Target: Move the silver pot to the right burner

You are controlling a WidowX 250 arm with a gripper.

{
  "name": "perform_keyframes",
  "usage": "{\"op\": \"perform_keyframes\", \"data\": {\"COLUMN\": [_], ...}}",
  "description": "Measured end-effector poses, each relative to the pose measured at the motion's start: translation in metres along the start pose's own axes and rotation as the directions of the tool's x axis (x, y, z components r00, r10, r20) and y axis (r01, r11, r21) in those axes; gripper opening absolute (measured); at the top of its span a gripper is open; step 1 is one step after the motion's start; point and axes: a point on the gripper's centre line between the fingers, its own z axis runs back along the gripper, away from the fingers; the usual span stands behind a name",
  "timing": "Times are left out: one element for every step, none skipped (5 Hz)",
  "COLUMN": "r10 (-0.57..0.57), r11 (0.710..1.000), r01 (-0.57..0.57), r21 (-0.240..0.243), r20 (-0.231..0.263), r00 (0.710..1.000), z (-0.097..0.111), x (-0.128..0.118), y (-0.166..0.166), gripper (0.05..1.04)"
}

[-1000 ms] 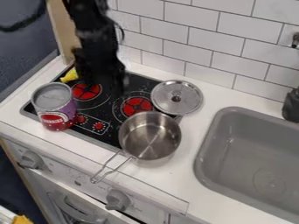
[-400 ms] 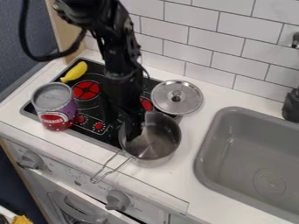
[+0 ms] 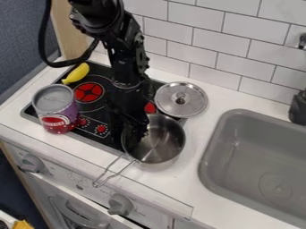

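Open silver metal pot [image 3: 161, 152] at the black stovetop's [image 3: 94, 106] edge, on the white worktop [image 3: 179, 179].
Black claw [image 3: 138, 135] at its rim, spread or closed cannot be told; round silver lid [image 3: 170, 102] crowds the red right burner [image 3: 150, 108]; purple-red can [image 3: 55, 107], yellow banana [image 3: 78, 73] farther off.

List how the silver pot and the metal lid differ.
The silver pot is a deep, open vessel, while the metal lid is a shallow disc. The pot has a long wire handle at its side; the lid has a small knob at its centre. The pot sits nearer the camera than the lid. Both are round, silvery metal.
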Motion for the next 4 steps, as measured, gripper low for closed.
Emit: {"op": "perform_keyframes", "data": {"r10": [-0.006, -0.033, -0.031, -0.016], "r11": [1.0, 0.999, 0.998, 0.998], "r01": [0.006, 0.033, 0.031, 0.018], "r21": [-0.018, -0.032, -0.047, -0.054], "r20": [0.004, -0.008, 0.006, 0.053], "r00": [1.0, 0.999, 1.0, 0.998], "z": [0.0, 0.001, 0.008, 0.027], "x": [0.0, -0.001, 0.0, 0.003], "y": [-0.003, -0.005, -0.005, 0.003], "gripper": [0.352, 0.147, 0.074, 0.073]}}
